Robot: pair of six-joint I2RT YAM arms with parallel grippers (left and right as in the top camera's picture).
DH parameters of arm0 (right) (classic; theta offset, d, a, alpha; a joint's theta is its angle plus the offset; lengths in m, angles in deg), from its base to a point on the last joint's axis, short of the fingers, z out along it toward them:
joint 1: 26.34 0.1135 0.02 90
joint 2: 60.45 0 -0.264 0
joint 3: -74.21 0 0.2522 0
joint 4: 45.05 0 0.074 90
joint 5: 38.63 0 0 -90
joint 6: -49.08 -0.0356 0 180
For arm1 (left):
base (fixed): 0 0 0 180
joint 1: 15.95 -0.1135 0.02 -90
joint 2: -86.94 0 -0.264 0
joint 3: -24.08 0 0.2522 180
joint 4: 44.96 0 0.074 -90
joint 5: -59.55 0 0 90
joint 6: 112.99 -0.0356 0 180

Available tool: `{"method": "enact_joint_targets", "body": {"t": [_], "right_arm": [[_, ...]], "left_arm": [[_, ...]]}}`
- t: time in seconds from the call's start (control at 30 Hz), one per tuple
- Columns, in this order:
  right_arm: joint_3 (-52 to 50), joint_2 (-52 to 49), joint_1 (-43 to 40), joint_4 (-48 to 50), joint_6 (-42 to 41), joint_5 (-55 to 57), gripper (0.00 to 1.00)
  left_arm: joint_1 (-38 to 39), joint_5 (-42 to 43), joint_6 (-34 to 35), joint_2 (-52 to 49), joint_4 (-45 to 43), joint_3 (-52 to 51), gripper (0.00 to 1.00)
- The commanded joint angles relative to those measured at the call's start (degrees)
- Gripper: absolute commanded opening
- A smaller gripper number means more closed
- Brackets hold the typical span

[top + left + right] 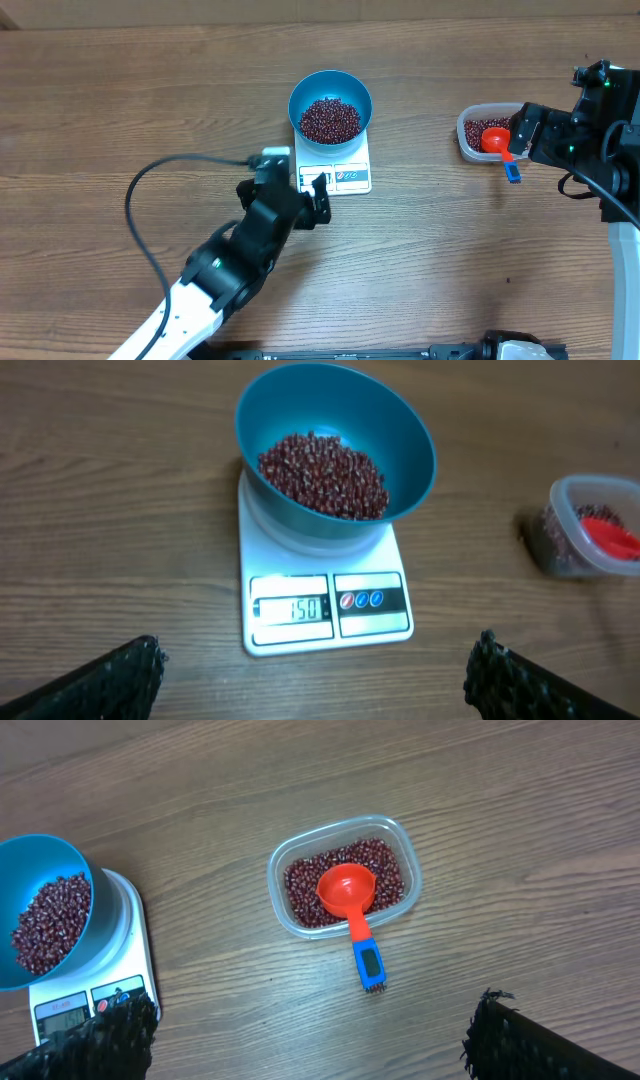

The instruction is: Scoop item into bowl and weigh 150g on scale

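Currently the round blue bowl [410, 455] of dark red-brown beans [325, 472] sits on the white rectangular scale [300, 560], which appears to read 150. Left hand [315, 682] and right hand [310, 1042] hang open and empty, clear of the load; the orange scoop [347, 890] lies in the clear plastic tub [408, 855].

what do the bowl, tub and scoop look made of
Bowl: probably plastic, smooth blue with a soft sheen; could be coated metal.
Tub: clear plastic, since the beans show through its wall.
Scoop: plastic by the look, matte red-orange with a blue handle end.
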Motion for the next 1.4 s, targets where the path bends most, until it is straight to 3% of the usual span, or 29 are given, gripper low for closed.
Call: {"method": "enact_joint_targets", "body": {"t": [0.0, 0.2, 0.37, 0.77, 1.07, 1.37], "right_arm": [[1.5, 0.0, -0.1, 0.3, 0.0, 0.2, 1.0], [1.5, 0.0, -0.1, 0.3, 0.0, 0.2, 1.0], [1.5, 0.0, -0.1, 0.3, 0.0, 0.2, 1.0], [1.5, 0.0, -0.1, 0.3, 0.0, 0.2, 1.0], [1.5, 0.0, -0.1, 0.3, 0.0, 0.2, 1.0], [1.5, 0.0, -0.1, 0.3, 0.0, 0.2, 1.0]], "left_arm": [[-2.3, 1.9, -1.1, 6.6, -5.8, -8.7, 0.99], [-7.2, 7.0, -1.1, 18.1, -15.3, -20.3, 0.99], [-11.3, 9.3, -1.3, 28.8, -16.8, -26.9, 1.0], [-20.1, 15.0, -14.0, 49.7, -25.7, -38.8, 1.0], [-26.5, 22.2, -25.7, 60.0, -19.0, -39.3, 0.99], [-30.8, 21.5, -32.0, 59.8, -13.7, -39.3, 1.0]]}}
